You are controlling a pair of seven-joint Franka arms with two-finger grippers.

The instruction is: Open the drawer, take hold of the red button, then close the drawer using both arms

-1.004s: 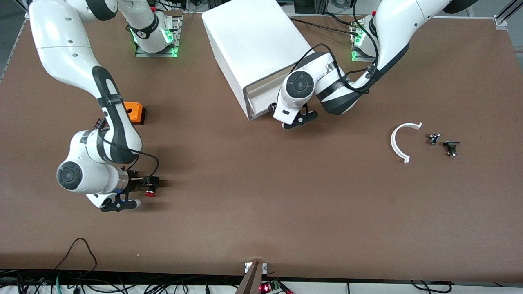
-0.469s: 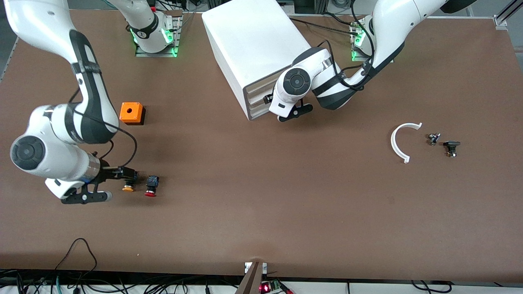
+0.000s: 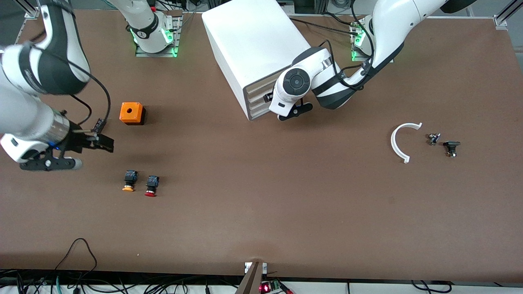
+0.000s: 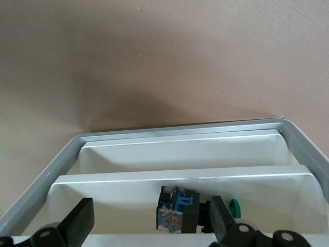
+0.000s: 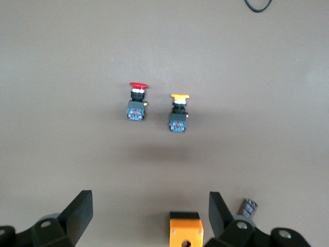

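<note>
My right tool (image 3: 100, 143) hangs in the air over the counter (image 3: 261, 212) near the edge at the right arm's end, its two fingers (image 5: 77, 213) spread apart with nothing between them. The red-capped button (image 3: 151, 185) lies on the counter, nearer to the front camera than my right tool, with the orange-capped button (image 3: 129, 181) just beside it toward the right arm's end; the two are apart, not touching. In the right wrist view both show clearly, the red-capped button (image 5: 136, 103) and the orange-capped button (image 5: 179, 114) lying on bare counter with caps pointing the same way. The orange cube (image 3: 132, 113) with its round hole sits farther from the front camera than the buttons. My left tool (image 3: 267, 100) is at the front of the white cabinet (image 3: 253, 45), which stands near the counter's edge where the arm bases are. There its fingers (image 4: 78, 222) stand apart, gripping nothing, and the drawer (image 4: 182, 198) in front of it sits pushed in, level with the stacked ones around it. Through the cabinet's front I see a blue-and-black part (image 4: 177, 211) lying inside. Toward the left arm's end of the counter lie a white curved piece (image 3: 402, 141) and two small dark parts (image 3: 443, 143).
</note>
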